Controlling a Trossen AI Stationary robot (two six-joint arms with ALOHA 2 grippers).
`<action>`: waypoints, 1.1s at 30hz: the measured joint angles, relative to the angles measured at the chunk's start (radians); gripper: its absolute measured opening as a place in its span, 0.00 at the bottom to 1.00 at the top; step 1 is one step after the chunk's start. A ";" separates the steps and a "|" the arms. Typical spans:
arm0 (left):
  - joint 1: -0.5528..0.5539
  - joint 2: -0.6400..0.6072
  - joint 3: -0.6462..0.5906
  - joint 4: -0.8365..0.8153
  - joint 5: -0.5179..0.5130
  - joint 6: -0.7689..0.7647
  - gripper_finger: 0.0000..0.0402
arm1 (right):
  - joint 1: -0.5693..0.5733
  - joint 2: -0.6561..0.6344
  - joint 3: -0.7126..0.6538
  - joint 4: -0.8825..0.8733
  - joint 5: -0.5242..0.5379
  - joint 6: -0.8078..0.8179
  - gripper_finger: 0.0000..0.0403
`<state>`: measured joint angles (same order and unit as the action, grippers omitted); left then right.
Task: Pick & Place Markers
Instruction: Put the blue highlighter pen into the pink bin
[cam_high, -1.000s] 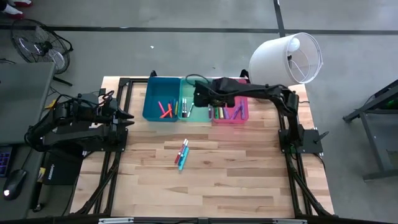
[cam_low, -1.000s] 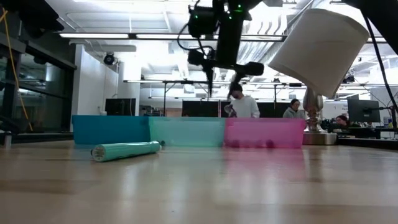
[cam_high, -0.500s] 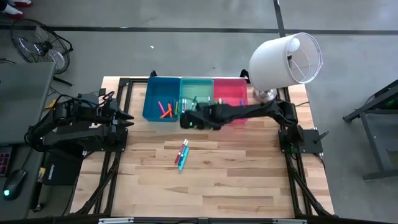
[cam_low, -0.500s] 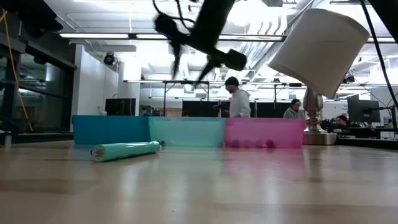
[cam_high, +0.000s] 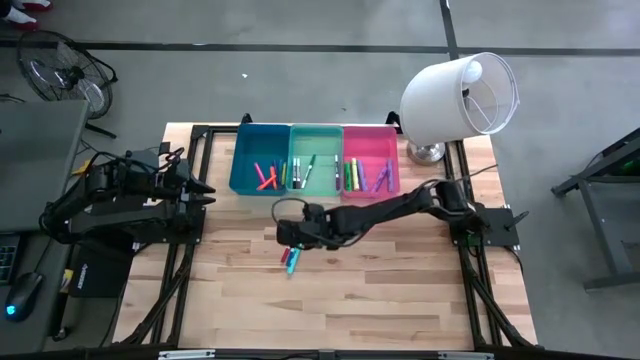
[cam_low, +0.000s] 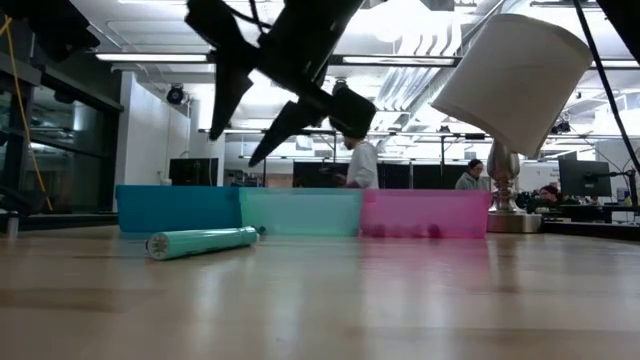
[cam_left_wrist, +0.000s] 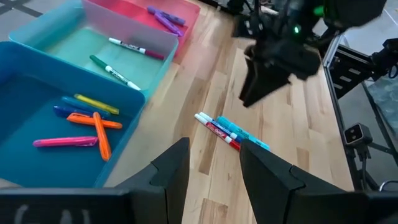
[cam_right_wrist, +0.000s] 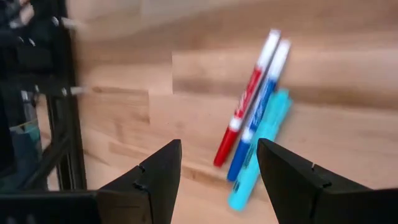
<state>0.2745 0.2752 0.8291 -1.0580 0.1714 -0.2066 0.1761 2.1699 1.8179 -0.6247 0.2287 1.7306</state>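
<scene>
Three markers, red (cam_right_wrist: 239, 118), blue (cam_right_wrist: 260, 106) and teal (cam_right_wrist: 261, 149), lie side by side on the wooden table; they also show in the high view (cam_high: 291, 257) and the left wrist view (cam_left_wrist: 227, 132). My right gripper (cam_high: 287, 236) hangs open just above them, touching nothing; the low view shows it (cam_low: 245, 115) well above the teal marker (cam_low: 203, 241). More markers lie in the blue bin (cam_high: 260, 160), the mint bin (cam_high: 315, 160) and the pink bin (cam_high: 370, 160). My left gripper (cam_high: 205, 190) waits open at the table's left side.
The three bins stand in a row at the table's far edge. A white lamp (cam_high: 460, 95) stands at the far right corner. Black frame rails run along the table's left and right sides. People show in the room behind the table in the low view.
My right gripper has left the space over the mint and pink bins and gone toward the table's near edge and left, coming down over the three markers on the table. The markers have not moved.
</scene>
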 joint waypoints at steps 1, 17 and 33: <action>0.000 0.000 0.000 0.000 0.001 0.000 0.35 | 0.006 0.007 0.000 0.009 -0.008 0.010 0.49; 0.000 0.000 0.000 0.000 0.006 0.000 0.35 | 0.022 0.031 0.000 -0.026 -0.100 0.069 0.49; 0.000 0.000 0.000 0.000 0.003 0.019 0.35 | 0.021 0.256 0.389 -0.376 -0.143 0.016 0.38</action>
<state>0.2745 0.2749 0.8291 -1.0583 0.1741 -0.1875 0.1970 2.4255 2.2066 -1.0004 0.0860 1.7466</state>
